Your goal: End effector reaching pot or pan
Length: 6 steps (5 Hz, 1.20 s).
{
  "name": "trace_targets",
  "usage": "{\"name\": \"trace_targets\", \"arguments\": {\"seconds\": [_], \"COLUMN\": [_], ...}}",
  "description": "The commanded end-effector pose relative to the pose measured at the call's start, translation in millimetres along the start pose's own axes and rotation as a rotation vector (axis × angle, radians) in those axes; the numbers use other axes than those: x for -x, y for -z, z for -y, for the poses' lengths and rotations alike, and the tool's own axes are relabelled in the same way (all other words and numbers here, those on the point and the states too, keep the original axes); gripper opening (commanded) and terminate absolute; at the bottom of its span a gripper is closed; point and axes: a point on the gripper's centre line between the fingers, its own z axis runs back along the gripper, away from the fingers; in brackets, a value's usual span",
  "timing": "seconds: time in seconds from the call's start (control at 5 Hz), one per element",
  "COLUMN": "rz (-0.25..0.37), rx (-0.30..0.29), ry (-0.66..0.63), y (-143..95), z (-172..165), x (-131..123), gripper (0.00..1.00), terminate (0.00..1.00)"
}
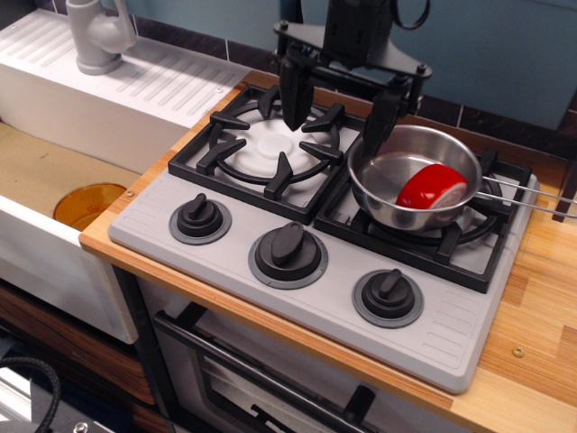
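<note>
The shiny steel pan (389, 173) sits on the right burner of the stove, its thin wire handle (527, 194) pointing right. A red rounded object (432, 187) lies inside it. My black gripper (336, 115) hangs over the stove's back middle, open and empty. Its left finger (294, 95) is above the left burner. Its right finger (380, 120) is at the pan's left rim; whether it touches the rim I cannot tell.
The grey stove top (216, 257) has three black knobs along its front. A white sink unit (108, 99) with a grey tap (95, 34) lies to the left. An orange disc (88, 204) sits in the basin. A wooden counter (541, 334) lies to the right.
</note>
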Motion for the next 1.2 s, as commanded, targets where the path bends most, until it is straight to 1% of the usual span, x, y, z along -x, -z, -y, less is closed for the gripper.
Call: {"name": "trace_targets", "arguments": {"seconds": [0.0, 0.4, 0.6, 1.0], "rz": [0.086, 0.157, 0.174, 0.163], "rx": [0.031, 0.075, 0.073, 0.072], "ry": [0.011, 0.043, 0.04, 0.02], "y": [-1, 21, 25, 21], "z": [-3, -10, -12, -9], "x": [-21, -41, -43, -44], "gripper": [1.0, 1.0, 1.0, 1.0], "terminate": [0.0, 0.0, 0.0, 0.0]}}
